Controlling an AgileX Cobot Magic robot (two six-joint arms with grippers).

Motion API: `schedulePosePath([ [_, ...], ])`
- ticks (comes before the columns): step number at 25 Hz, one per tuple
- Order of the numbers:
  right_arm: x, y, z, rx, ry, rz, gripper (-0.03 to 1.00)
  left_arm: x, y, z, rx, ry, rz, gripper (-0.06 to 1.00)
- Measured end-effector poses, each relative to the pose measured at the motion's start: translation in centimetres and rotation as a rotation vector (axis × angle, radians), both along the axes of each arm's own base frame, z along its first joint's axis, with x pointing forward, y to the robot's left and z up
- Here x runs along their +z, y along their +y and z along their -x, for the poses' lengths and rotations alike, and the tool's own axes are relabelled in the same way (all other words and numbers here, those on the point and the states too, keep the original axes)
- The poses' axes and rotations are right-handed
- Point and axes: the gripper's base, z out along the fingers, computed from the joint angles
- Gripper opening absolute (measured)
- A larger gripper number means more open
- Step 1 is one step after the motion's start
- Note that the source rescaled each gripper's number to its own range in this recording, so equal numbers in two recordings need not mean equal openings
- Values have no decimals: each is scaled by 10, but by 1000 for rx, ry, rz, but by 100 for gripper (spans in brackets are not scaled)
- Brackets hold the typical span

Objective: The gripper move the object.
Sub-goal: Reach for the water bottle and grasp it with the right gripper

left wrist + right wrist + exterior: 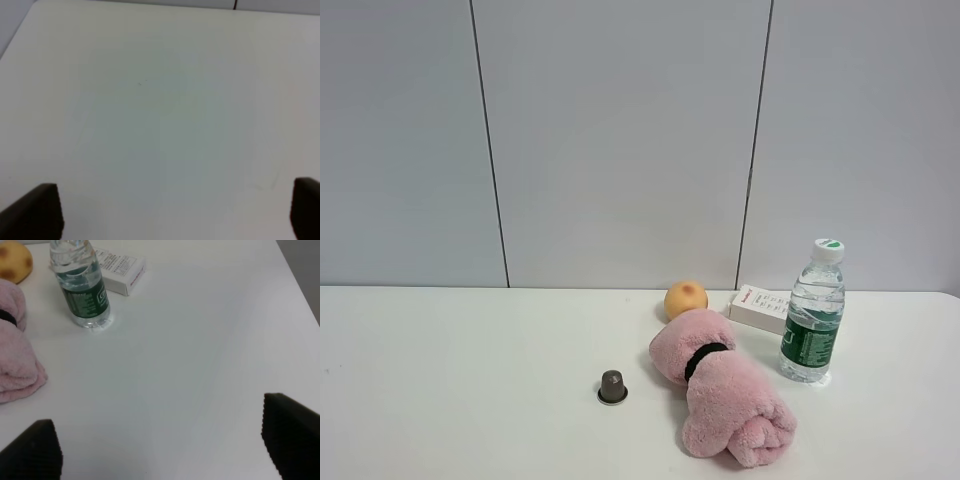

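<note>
Right pincer: the black right pincer [162, 440] is spread wide, with its dark fingers [35, 450] at the outer edges of its wrist view. Only bare white bench [200, 350] lies between them, and it pinches nothing.
Left pincer: the black left pincer [170, 210] is also spread and empty, and its wrist view shows nothing but bare bench.
High view: neither pincer shows there.
Bearing from right pincer: the clear plastic water bottle with green label and white-green cap [82, 290] stands well ahead of the open fingers. It is off the pincer's centre line, toward the towel's side, with open bench in between.
Nearer arm: judged to be the right, since the bottle is on the right of the high view and only the right wrist camera sees it.
Long axis: upright, cap uppermost, so a level approach with one finger on each side of the body looks fitting.
Place: the bottle [813, 320] stands on the bench in the lower right of the high view.
Neighbours: a small white cardboard box [760, 305] lies just behind it, and whether they touch I cannot tell. A pink rolled towel with a black band [720, 395] lies just beside it toward the centre. A round orange-yellow fruit [686, 298] sits behind the towel. A small dark capsule [612, 386] sits well apart, lower centre.
Look: clear ribbed walls, a green label round the lower half, the tallest thing present. It seems mostly full, so probably heavy and steady, though the smooth plastic could slip.
</note>
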Motion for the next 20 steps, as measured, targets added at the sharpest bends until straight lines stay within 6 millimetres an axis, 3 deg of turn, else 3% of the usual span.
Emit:
schedulePosePath([
  [1,0,0,0,0,0,0,59,0,0,0,0,0,0,100],
  [20,0,0,0,0,0,0,59,0,0,0,-2,0,0,100],
])
